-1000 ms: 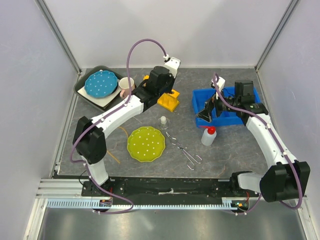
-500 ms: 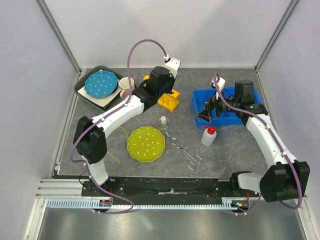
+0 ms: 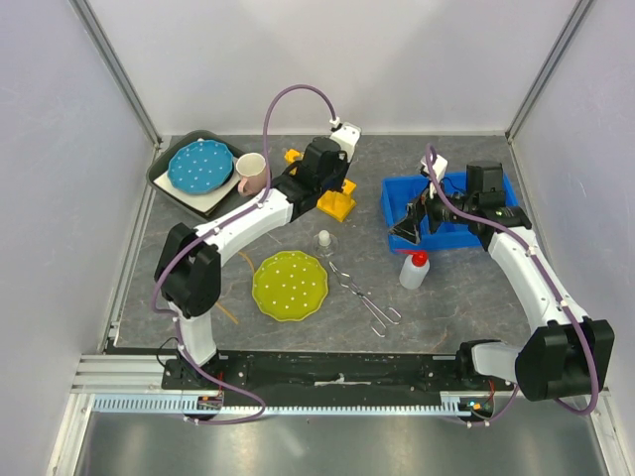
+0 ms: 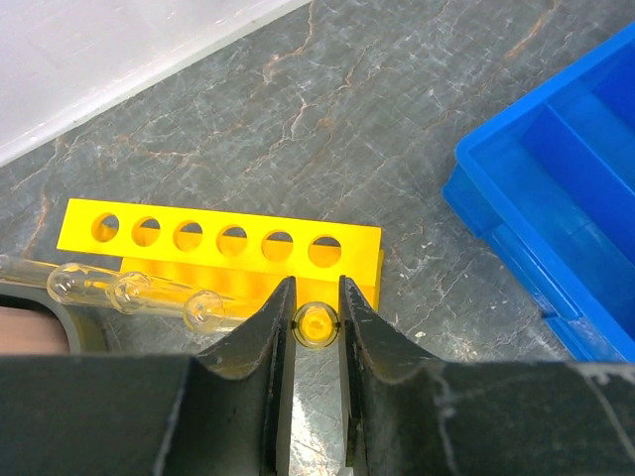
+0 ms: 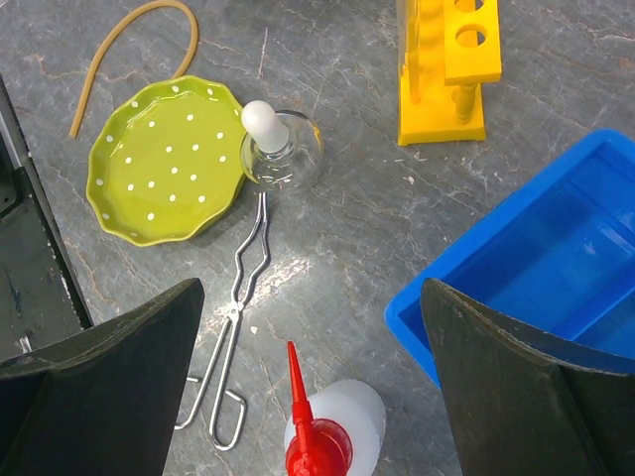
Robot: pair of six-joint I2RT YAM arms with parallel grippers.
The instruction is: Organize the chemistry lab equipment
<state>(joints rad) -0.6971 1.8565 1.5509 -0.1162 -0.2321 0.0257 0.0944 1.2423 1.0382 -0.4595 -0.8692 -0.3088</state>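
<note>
My left gripper (image 4: 316, 297) is shut on a thin clear tube (image 4: 316, 325), seen end-on between the fingers, just in front of the yellow test-tube rack (image 4: 218, 238) and its row of holes. More clear tubes (image 4: 129, 293) stand in the rack on the left. From above, the left gripper (image 3: 332, 186) hovers over the rack (image 3: 335, 205). My right gripper (image 5: 310, 297) is open and empty above the white red-capped squeeze bottle (image 5: 337, 426), close to the blue bin (image 5: 556, 258). The small white-capped flask (image 5: 281, 149) and the metal tongs (image 5: 243, 288) rest on the table.
A dotted yellow-green plate (image 3: 289, 285) lies front of centre. A blue plate (image 3: 199, 166) sits on a tray at the back left, with a pink mug (image 3: 250, 172) next to it. A tan rubber hose (image 5: 129, 50) lies left of the green plate. The blue bin (image 3: 392, 198) stands on the right.
The left arm has shifted slightly to the right over the rack, still holding the tube, uncovering more of the pink mug. The right arm has not moved.
</note>
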